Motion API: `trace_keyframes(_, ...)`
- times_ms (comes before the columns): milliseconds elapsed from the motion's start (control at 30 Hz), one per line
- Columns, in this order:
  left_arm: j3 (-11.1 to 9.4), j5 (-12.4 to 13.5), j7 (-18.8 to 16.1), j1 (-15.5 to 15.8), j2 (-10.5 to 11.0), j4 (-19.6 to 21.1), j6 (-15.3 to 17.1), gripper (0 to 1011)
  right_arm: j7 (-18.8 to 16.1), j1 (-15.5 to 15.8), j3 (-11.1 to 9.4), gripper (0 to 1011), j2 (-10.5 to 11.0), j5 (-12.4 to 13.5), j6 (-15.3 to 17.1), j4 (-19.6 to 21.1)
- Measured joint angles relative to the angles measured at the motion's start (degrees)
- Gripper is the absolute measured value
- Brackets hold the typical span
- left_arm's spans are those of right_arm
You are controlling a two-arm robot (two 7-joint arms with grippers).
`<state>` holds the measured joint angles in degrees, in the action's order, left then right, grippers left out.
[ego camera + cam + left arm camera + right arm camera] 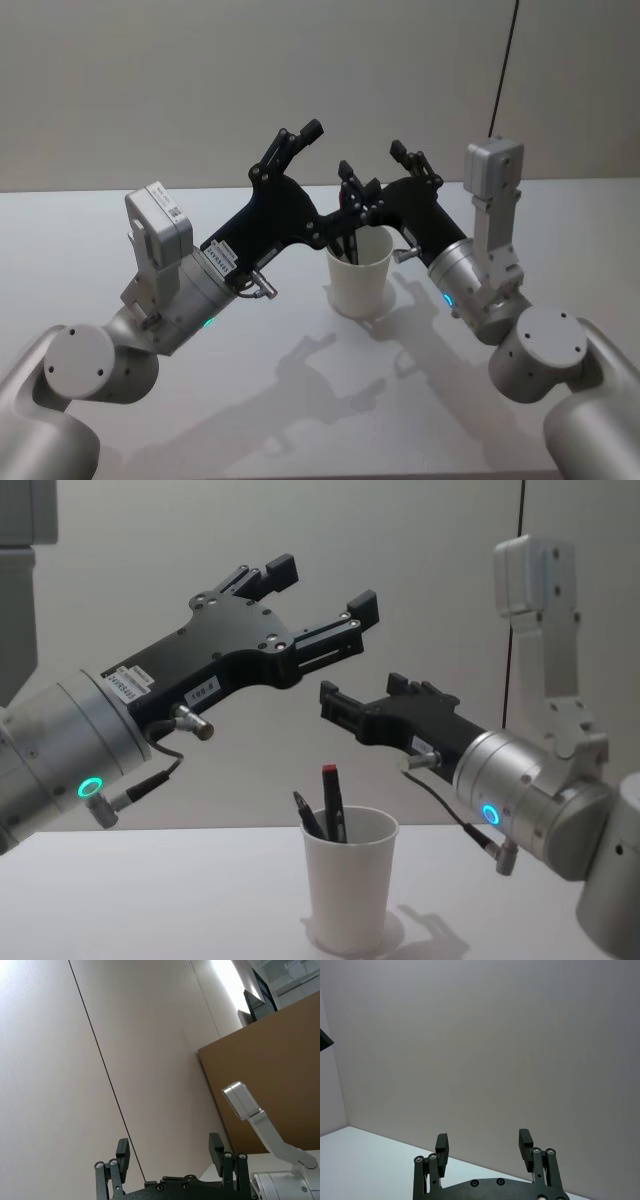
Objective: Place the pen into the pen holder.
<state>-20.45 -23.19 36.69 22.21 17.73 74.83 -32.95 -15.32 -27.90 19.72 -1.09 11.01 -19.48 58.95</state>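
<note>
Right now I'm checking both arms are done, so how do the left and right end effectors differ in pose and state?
The left end effector sits higher and tilts upward, above and left of the paper cup; the right end effector sits lower and more level, just above the cup's right side. The left's fingers look spread wider in the chest view. Both are open and empty, raised off the table, while pens stand in the cup.

I see a flat white table [200, 400] with soft grey shadows [320, 370] lying on it. Behind the table stands a plain pale wall [150, 80]. A thin black cord [505, 65] runs down that wall on the right side. From the left wrist camera I see a big brown cardboard board [280, 1070] leaning against the wall.
</note>
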Motion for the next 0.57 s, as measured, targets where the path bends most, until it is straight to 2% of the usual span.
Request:
trace_keyframes(133, 0.00, 0.00, 0.00, 0.00, 0.00, 0.00, 0.00, 1004, 0.01, -0.11, 0.03, 957, -0.07, -0.11, -0.03, -0.35)
trace_keyframes(233, 0.00, 0.00, 0.00, 0.00, 0.00, 0.00, 0.00, 1004, 0.01, -0.17, 0.05, 1002, -0.10, -0.17, -0.05, -0.51)
trace_keyframes(567, 0.00, 0.00, 0.00, 0.00, 0.00, 0.00, 0.00, 1004, 0.01, -0.28, 0.08, 1002, -0.15, -0.25, -0.06, -0.82)
